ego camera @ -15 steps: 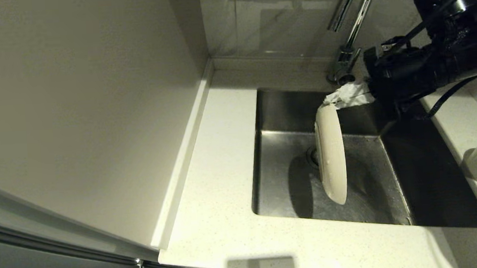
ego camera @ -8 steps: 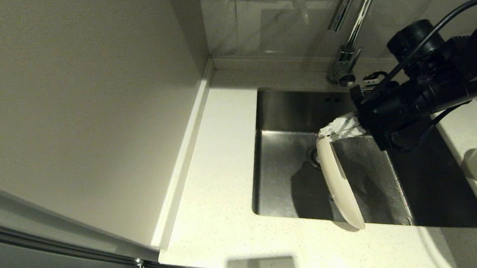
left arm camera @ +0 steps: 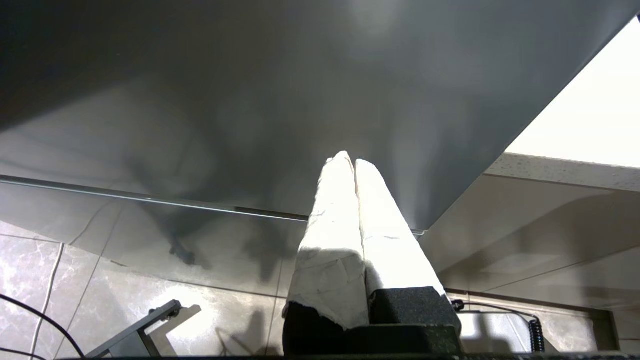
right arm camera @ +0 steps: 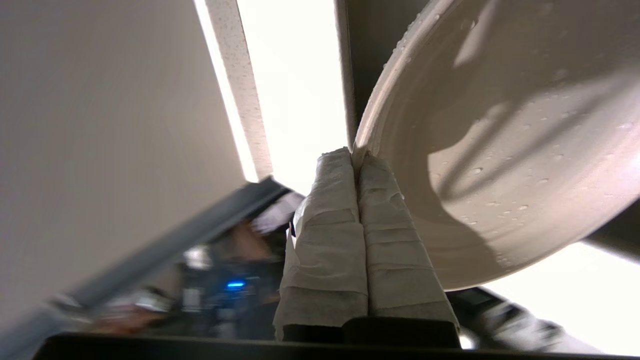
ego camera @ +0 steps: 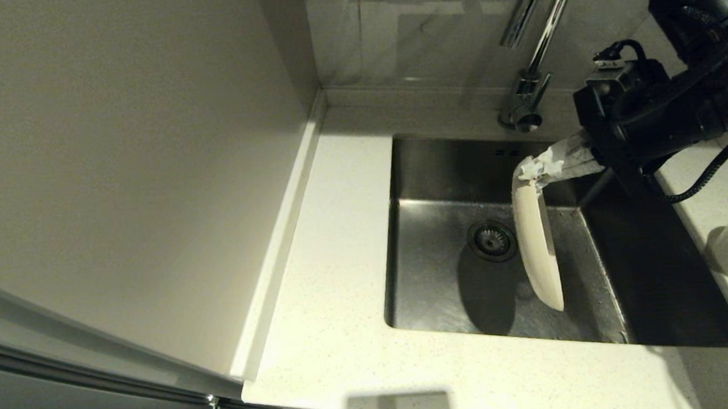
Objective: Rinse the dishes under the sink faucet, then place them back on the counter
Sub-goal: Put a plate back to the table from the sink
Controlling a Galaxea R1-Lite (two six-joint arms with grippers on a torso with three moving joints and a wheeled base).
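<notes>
Right gripper (ego camera: pixel 536 170) fingers are pinched tight on the plate (ego camera: pixel 538 244) rim; plate hangs edge-on below them over the sink (ego camera: pixel 445 288), looks wet.

Wall (ego camera: pixel 129 181): plain, pale panel, filling the left of the head view, meeting the worktop at a low raised rim.
Tiles (ego camera: pixel 416 30): glossy marbled wall tiles at the back, carrying reflections.
Cabinet front (ego camera: pixel 66 400): dark panel with metal trim, at lower left.
Floor (left arm camera: pixel 125 280): marbled tiles with grout lines, seen in the left wrist view.
Cable (left arm camera: pixel 30 320): thin, dark, lying across the floor.
</notes>
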